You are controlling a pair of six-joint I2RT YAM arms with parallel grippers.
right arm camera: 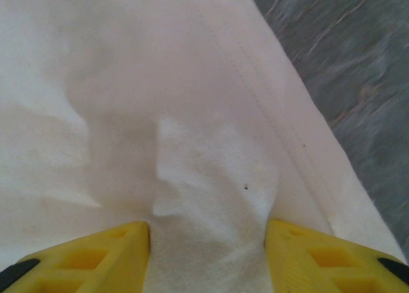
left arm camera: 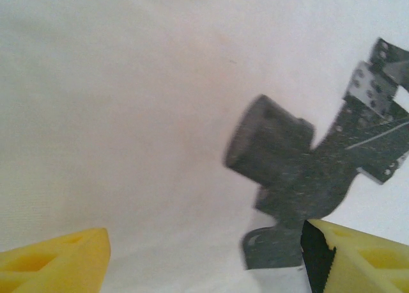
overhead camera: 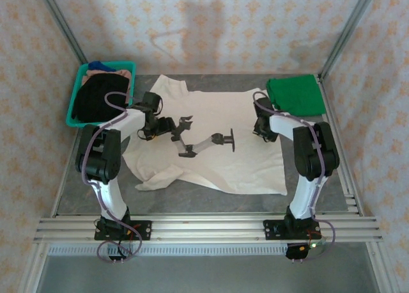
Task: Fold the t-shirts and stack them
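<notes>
The cream t-shirt (overhead camera: 217, 168) lies spread flat across the middle of the table, its black chest print (overhead camera: 204, 141) facing up. The green t-shirt (overhead camera: 295, 95) sits folded at the back right corner. My left gripper (overhead camera: 169, 126) hovers over the shirt's left half, open; in the left wrist view its yellow fingers (left arm camera: 57, 258) stand wide apart over cream cloth (left arm camera: 128, 114) beside the print (left arm camera: 300, 171). My right gripper (overhead camera: 263, 130) is down at the shirt's right edge, open, with a raised ridge of cloth (right arm camera: 211, 178) between its fingertips (right arm camera: 96, 254).
A teal basket (overhead camera: 72, 110) holding dark clothes stands at the back left. Grey table (overhead camera: 96, 197) shows in front of the shirt and beside its hem (right arm camera: 358, 63). Metal frame posts rise at the back corners, and a rail runs along the near edge.
</notes>
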